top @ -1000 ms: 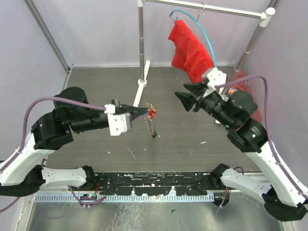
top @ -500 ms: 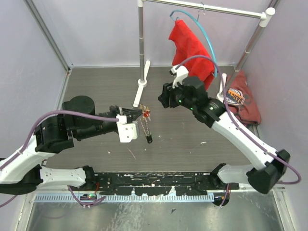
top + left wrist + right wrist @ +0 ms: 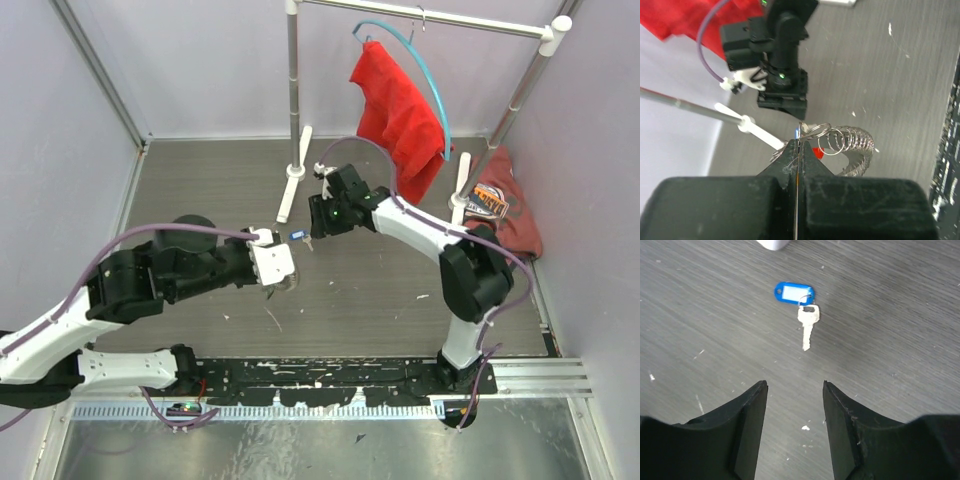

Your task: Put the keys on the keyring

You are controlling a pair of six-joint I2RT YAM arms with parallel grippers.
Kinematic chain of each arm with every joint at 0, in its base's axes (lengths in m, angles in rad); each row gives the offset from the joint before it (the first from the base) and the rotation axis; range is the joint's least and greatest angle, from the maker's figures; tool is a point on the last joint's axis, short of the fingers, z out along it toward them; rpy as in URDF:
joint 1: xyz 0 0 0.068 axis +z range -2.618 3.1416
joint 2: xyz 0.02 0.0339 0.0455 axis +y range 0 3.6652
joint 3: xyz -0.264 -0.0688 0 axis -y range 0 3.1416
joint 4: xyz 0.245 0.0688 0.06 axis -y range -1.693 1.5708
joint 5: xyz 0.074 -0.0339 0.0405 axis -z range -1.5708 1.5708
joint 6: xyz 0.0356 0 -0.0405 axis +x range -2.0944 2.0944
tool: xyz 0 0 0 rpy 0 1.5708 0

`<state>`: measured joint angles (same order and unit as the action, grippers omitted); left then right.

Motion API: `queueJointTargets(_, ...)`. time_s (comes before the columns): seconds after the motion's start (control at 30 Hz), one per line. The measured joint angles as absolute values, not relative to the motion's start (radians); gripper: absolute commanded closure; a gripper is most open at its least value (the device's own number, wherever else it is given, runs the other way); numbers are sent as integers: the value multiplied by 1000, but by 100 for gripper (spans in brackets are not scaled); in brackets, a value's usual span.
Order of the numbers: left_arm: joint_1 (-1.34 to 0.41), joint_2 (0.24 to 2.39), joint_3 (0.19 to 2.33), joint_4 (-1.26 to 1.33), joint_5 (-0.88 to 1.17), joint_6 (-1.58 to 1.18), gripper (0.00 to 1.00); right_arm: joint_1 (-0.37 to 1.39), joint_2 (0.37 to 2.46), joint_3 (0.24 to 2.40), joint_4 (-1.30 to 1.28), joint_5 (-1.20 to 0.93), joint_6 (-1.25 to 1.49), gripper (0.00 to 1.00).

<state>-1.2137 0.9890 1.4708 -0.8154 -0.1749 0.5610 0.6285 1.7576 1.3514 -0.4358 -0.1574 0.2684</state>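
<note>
Left jaws: fully shut, pinching the thin wire of the keyring (image 3: 821, 131) at the very tips, clear of the worktop (image 3: 900, 350); coiled wire loops (image 3: 852, 142) and a red-orange piece (image 3: 817, 151) projecting just beyond the tips.
Right jaws: about half open, holding nothing, hovering above the worktop and aimed at the blue-tagged key (image 3: 807, 326).
Blue-tagged key: flat on the worktop between the two arms, near the white foot of the rack post (image 3: 288, 195); blue tag (image 3: 795, 292) attached at the key head.
Pick-up hazard: key thin and flush with the worktop; tips liable to scrape the surface or push the key away instead of pinching it.
Tag hazard: closure on the tag alone likely to leave the key swinging, with its hole hard to present to the keyring.
Hold hazard: tip-only pinch on thin wire; twist or slip of the keyring probable under any sideways push.
Clearance hazard: left jaws well above the right ones for now; contact possible during the approach.
Opening of the keyring: not discernible; misaligned threading possible.
</note>
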Motion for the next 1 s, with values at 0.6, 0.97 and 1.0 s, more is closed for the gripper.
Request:
queueJointTargets(0.6,-1214,946,1379,-905,-224,379,100,641,2105,1619,-428,-121,249,42)
queueJointTargets(0.97,-1214,882,1374,-947,-299,361,100,733,2236,1764,-507,62,189,49)
queueJointTargets(1.0,-1214,873,1373,-947,-304,360,100,739,2246,1773,-513,78,186,49)
